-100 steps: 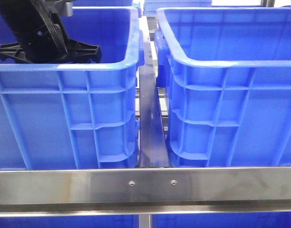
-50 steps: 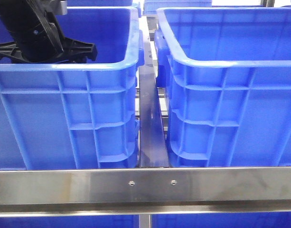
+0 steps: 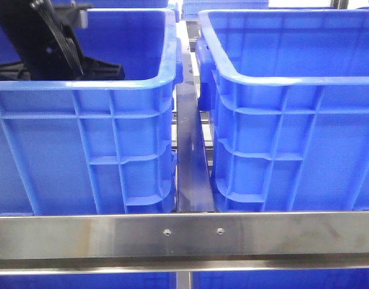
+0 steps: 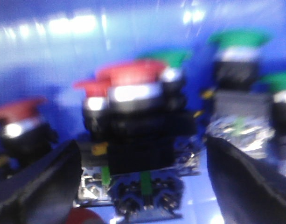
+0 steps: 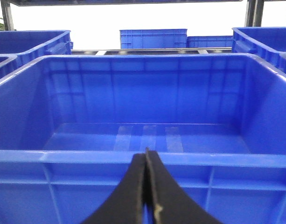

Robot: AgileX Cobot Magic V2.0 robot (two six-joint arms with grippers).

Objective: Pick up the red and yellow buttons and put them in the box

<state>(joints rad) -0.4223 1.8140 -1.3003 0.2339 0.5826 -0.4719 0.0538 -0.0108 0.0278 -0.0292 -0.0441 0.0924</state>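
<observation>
My left arm (image 3: 43, 42) reaches down inside the left blue bin (image 3: 82, 144); the bin wall hides its gripper in the front view. In the left wrist view the left gripper (image 4: 143, 177) is open, its fingers (image 4: 40, 186) on either side of a red-capped push button (image 4: 133, 116) with a black body. More red buttons (image 4: 19, 121) lie beside it, and green-capped ones (image 4: 238, 56) lie further off. No yellow button shows. My right gripper (image 5: 146, 161) is shut and empty, held before the rim of an empty blue bin (image 5: 143, 158).
The right blue bin (image 3: 292, 120) stands beside the left one, a metal rail (image 3: 190, 156) in the gap between them. A steel crossbar (image 3: 184, 235) runs across the front. More blue bins (image 5: 152, 37) stand behind in the right wrist view.
My left arm has sunk deeper into the left bin and shifted slightly; less of its black bracket shows above the rim. The right side is unchanged.
</observation>
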